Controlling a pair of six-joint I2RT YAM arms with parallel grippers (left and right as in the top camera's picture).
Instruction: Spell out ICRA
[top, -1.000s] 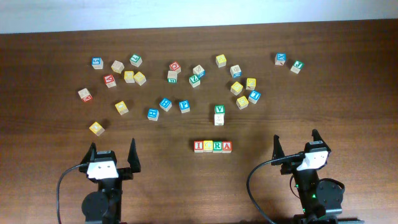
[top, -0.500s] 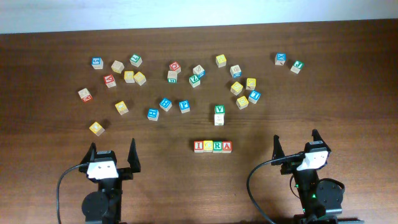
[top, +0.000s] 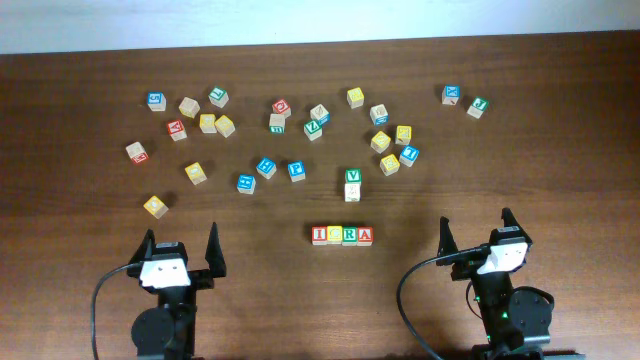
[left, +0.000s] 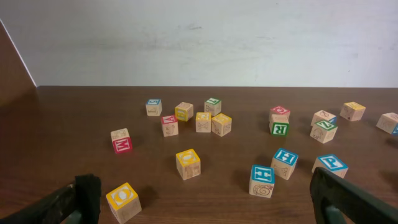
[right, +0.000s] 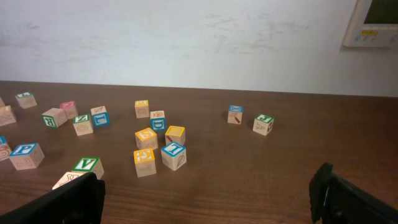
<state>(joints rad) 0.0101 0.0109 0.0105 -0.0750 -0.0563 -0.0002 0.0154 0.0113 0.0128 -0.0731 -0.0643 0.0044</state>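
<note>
Four small wooden cubes stand side by side in a row at the table's front middle in the overhead view: red I (top: 319, 235), yellow C (top: 334, 235), green R (top: 349, 235), red A (top: 364, 236). They touch and read ICRA left to right. My left gripper (top: 181, 245) is open and empty at the front left, well left of the row. My right gripper (top: 474, 232) is open and empty at the front right, well right of the row. The row does not show in either wrist view.
A green V cube (top: 352, 178) sits just behind the row, with a plain cube (top: 351, 192) touching it. Many loose letter cubes are scattered across the table's far half. A yellow cube (top: 155, 206) lies nearest my left gripper, and shows in the left wrist view (left: 123, 201).
</note>
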